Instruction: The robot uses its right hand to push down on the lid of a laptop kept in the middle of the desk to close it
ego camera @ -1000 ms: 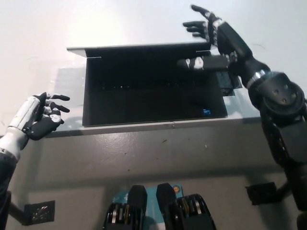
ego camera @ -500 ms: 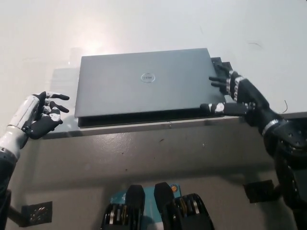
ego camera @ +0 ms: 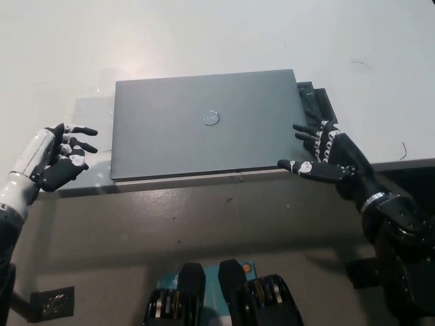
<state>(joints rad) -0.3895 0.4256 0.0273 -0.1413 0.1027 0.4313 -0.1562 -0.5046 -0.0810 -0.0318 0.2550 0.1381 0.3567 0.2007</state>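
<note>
Nearest the robot, a grey floor strip runs below the desk edge, with a small dark bracket (ego camera: pixel 54 299) at lower left and another dark fitting (ego camera: pixel 370 272) at lower right. Above that, the desk (ego camera: pixel 204 41), white-topped, its front edge crossing the frame at mid-height. White left hand (ego camera: pixel 58 159) at the left, hovering over the desk's front edge just beside the laptop's left side, not touching it; fingers loosely curled and apart, holding nothing. Black right hand (ego camera: pixel 323 156) at the laptop's near right corner, fingers spread and apart, gripping nothing; the fingertips lie at the lid's right edge, and whether they press on it cannot be told from this angle. The forearm runs back to the lower right. Laptop (ego camera: pixel 204 132) in the middle of the desk, lid fully down and flat on its base, grey top facing up with a round logo (ego camera: pixel 210 118) near centre; front edge roughly parallel to the desk edge and close to it. A dark object (ego camera: pixel 314 98) shows from behind the laptop's far right side; its identity unclear. Beyond, bare white desk surface.
</note>
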